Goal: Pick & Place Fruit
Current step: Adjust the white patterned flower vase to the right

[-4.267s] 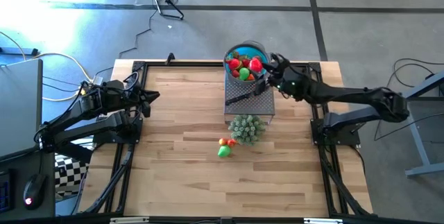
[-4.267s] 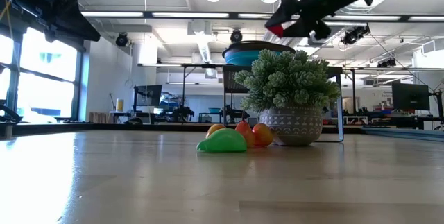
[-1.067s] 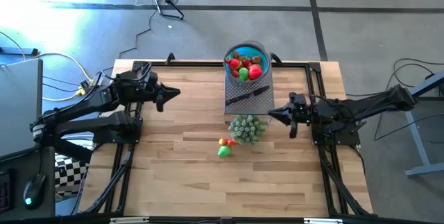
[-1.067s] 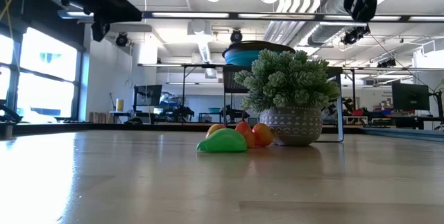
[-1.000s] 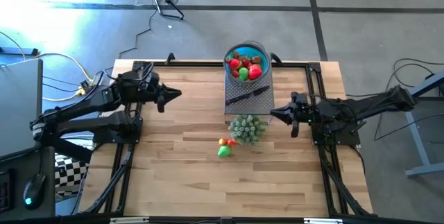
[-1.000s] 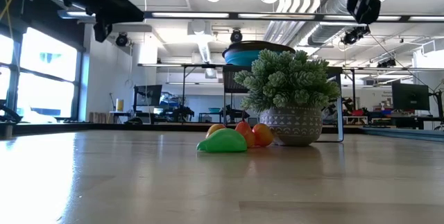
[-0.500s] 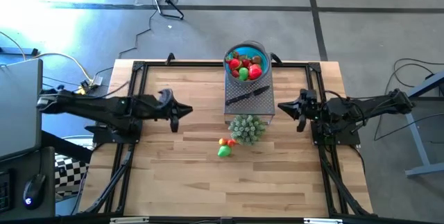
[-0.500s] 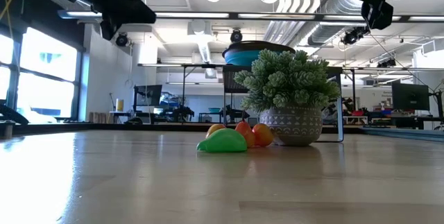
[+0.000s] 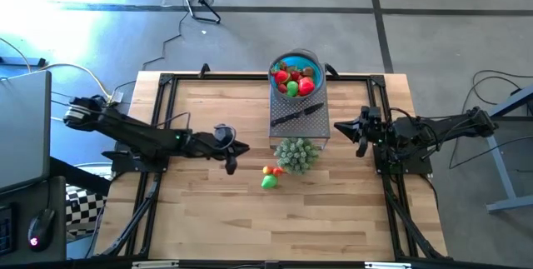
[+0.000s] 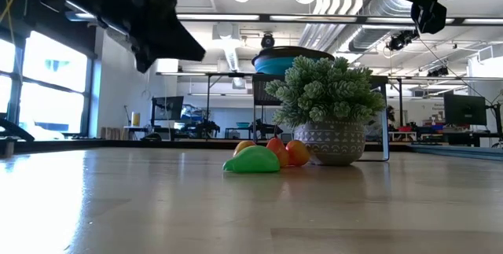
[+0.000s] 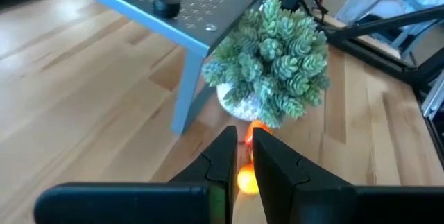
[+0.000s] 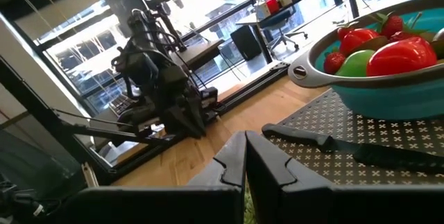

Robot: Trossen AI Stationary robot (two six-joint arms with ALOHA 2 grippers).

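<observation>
In the high view, the left gripper point(image 9: 239, 150) is seen stretched over the table point(image 9: 208, 211), near four loose fruits point(image 9: 269, 176) lying just beside the potted plant point(image 9: 296, 153). More fruit is heaped in the blue bowl point(image 9: 296, 59) on a perforated stand point(image 9: 312, 121) with a knife point(image 9: 293, 117). The right gripper point(image 9: 341, 128) is held beside the stand.

In the low view, the loose fruits point(image 10: 263, 157) are seen resting on the table against the plant pot point(image 10: 335, 142).

In the left wrist view, the fingers point(image 11: 225, 156) are nearly closed, grasping nothing, above an orange fruit point(image 11: 245, 179).

In the right wrist view, the fingers point(image 12: 234, 159) are pressed together, empty, facing the bowl point(image 12: 388, 102).
</observation>
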